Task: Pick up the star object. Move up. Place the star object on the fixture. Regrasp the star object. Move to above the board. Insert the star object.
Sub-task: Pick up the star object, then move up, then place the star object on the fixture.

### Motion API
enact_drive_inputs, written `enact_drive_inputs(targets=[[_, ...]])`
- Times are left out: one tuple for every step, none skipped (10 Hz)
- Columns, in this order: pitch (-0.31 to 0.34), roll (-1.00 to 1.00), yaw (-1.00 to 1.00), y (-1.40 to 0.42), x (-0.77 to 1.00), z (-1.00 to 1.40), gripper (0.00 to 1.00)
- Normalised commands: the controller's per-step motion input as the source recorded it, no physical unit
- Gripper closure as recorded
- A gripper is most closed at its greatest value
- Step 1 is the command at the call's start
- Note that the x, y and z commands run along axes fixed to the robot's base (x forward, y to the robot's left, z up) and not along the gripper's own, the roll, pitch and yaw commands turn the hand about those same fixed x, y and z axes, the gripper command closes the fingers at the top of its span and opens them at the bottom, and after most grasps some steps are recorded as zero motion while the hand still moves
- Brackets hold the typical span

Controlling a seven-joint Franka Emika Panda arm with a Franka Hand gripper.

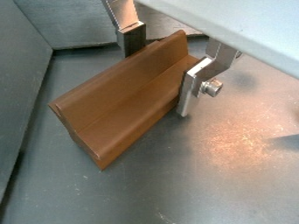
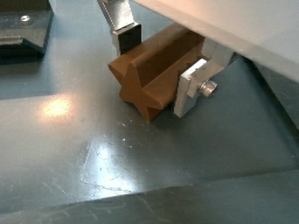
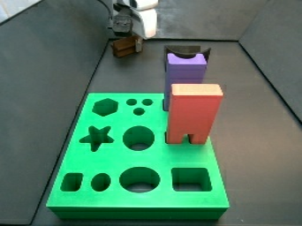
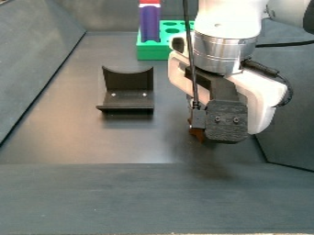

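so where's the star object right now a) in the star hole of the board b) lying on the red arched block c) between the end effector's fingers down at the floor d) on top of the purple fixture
c: both wrist views show the star object flanked by the end effector fingers just above or on the grey floor, away from the board and fixture.

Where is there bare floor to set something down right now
Bare dark floor lies in front of the fixture. It is crowded where the hand straddles the star object, and on the board, where the purple block and salmon block stand.
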Motion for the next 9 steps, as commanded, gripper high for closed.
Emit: enact_drive_inputs(targets=[[0.000, 0.00, 0.00, 0.00, 0.00, 0.00, 1.00], [0.000, 0.00, 0.00, 0.00, 0.00, 0.83, 1.00], [-0.010, 0.00, 0.02, -0.03, 0.04, 0.83, 1.00], [0.026, 0.01, 0.01, -0.03, 0.02, 0.71, 1.00], [0.046, 0.02, 0.01, -0.02, 0.02, 0.63, 1.00], [0.080, 0.06, -0.01, -0.01, 0.00, 0.40, 1.00], [0.090, 0.07, -0.01, 0.00, -0.01, 0.31, 1.00], [0.000, 0.00, 0.00, 0.00, 0.00, 1.00, 1.00], [-0.008, 0.02, 0.02, 0.00, 0.01, 1.00, 1.00]])
